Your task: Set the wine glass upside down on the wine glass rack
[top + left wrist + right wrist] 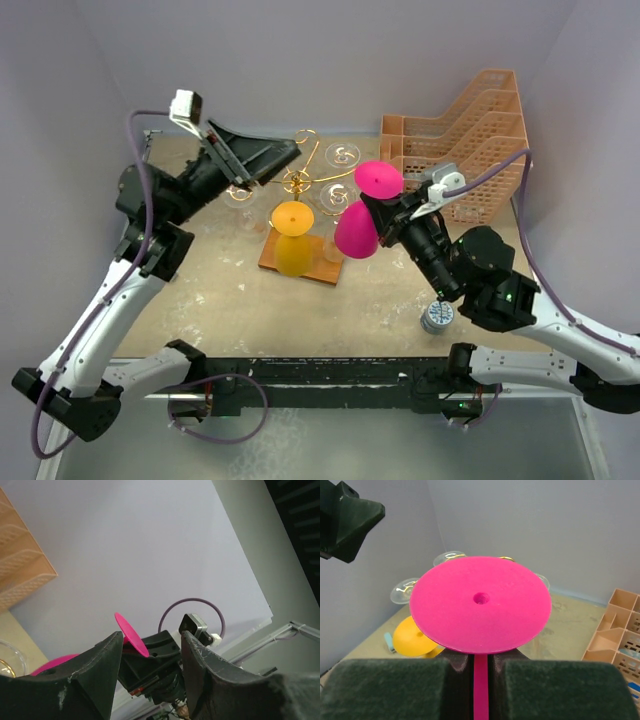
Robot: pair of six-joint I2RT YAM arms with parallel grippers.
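Observation:
The gold wire wine glass rack stands on its brown wooden base mid-table. A yellow glass hangs upside down on it, with clear glasses on other arms. My right gripper is shut on the stem of a pink wine glass, held foot-up just right of the rack. In the right wrist view the pink foot fills the middle and the stem runs between my right gripper fingers. My left gripper is open and empty above the rack's left side; in the left wrist view it faces the pink foot.
A peach plastic lattice tray stack stands at the back right and shows in the right wrist view. A small blue-grey round object lies near the right arm. Grey walls close in the table on three sides.

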